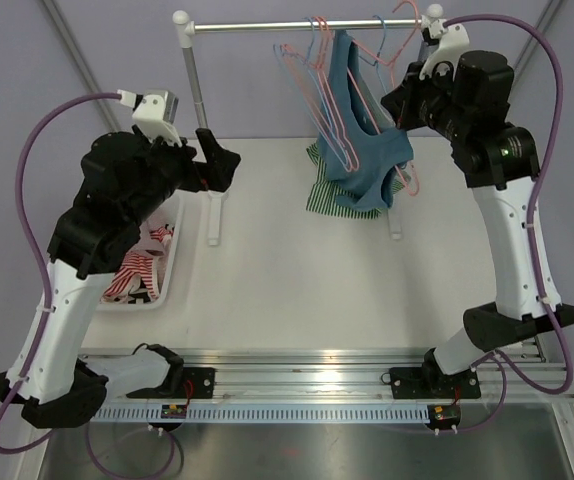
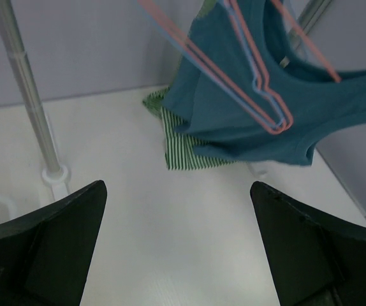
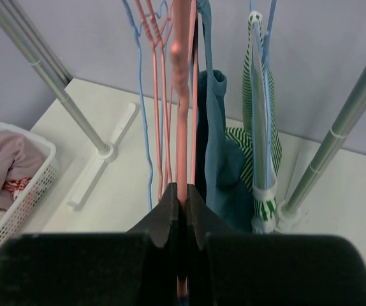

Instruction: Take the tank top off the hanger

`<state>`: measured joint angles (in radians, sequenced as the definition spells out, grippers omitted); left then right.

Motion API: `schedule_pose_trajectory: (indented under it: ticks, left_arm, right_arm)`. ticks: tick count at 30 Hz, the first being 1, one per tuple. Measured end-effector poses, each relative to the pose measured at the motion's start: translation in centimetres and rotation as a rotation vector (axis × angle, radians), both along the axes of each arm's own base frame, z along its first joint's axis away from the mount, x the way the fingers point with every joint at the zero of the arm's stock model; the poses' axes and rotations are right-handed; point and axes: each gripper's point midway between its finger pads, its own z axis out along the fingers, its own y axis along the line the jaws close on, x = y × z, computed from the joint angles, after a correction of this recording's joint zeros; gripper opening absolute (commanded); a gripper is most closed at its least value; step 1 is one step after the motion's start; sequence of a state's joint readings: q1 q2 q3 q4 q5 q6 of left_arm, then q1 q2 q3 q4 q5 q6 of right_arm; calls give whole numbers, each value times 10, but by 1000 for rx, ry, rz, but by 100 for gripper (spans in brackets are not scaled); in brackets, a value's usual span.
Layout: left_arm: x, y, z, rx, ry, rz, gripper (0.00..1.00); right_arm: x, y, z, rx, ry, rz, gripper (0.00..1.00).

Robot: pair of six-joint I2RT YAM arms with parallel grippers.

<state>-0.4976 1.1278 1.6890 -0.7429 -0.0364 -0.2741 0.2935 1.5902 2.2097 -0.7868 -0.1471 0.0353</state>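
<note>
Teal tank top point(image 1: 362, 150) hangs off rail point(image 1: 267, 27), right side. Right gripper point(image 3: 183, 194) pinched tight on pink hanger point(image 3: 182, 95); left gripper point(image 2: 176, 186) spread wide, facing the top. Best: hold hanger steady, left grabs hem low, eases straps off slowly

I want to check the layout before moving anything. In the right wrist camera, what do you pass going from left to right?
white basket → left rack pole → pink hanger → teal tank top → green striped top → right rack pole
</note>
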Motion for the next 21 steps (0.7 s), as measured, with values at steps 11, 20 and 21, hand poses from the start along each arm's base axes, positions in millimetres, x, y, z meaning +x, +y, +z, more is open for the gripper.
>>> schedule_pose_trajectory:
  ticks: [11, 20, 21]
  left_arm:
    - [18, -90, 102, -63, -293, -247, 99]
    - [25, -180, 78, -17, -356, -419, 94]
    - [27, -185, 78, -20, -364, -424, 91]
  right_arm:
    - [-112, -27, 22, 55, 8, 20, 0]
    - [-188, -27, 40, 122, -24, 130, 0]
    - [-191, -26, 38, 126, -18, 143, 0]
